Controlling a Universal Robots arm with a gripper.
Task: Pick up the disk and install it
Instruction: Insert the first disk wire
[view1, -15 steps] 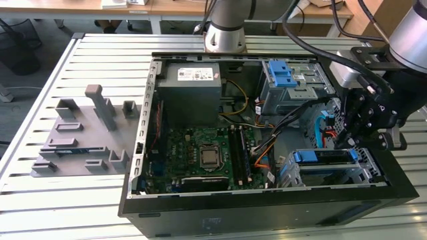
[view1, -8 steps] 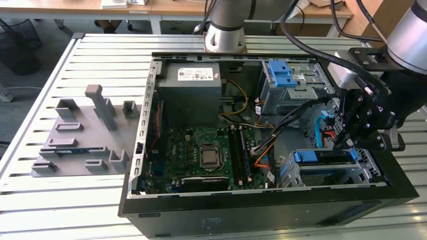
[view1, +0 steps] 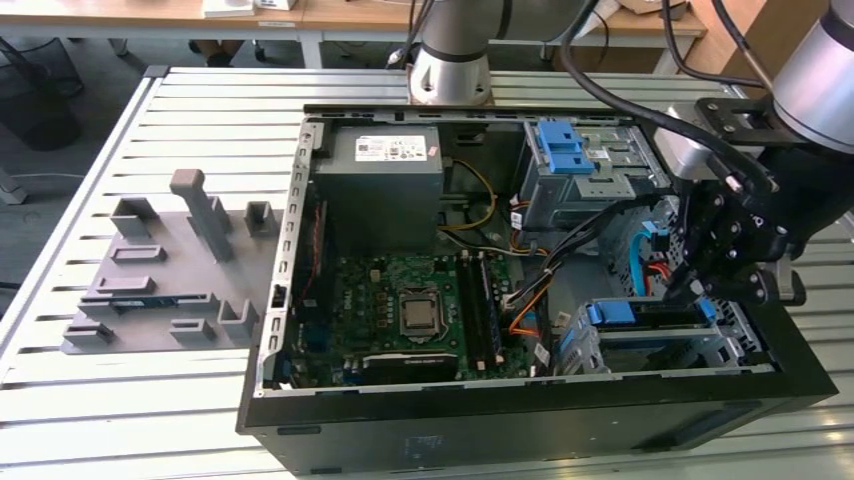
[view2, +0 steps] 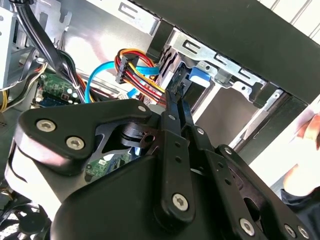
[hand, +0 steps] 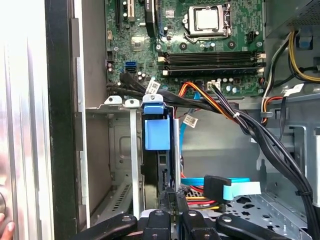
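We see the gripper (view1: 683, 295) low over the drive cage (view1: 727, 335) in the open computer case (view1: 534, 420), near the exterior view's right. In both wrist views its fingers (hand: 159, 220) stand drawn nearly together, and we judge them pinched on the thin upper edge of the disk (hand: 155, 132). The disk stands edge-on in the cage slot, its blue carrier tab uppermost. We expect it to be stiff, fairly dense for its size and sensitive to knocks. Its metal faces look slippery, so the carrier frame's edges are the better hold, kept square to the rails. Loose cables (hand: 235, 117) lie just beside it. The power supply (view1: 380, 190) carries a white sticker (view1: 390, 148) whose print we leave unread. The disk's flat faces are turned away from us.
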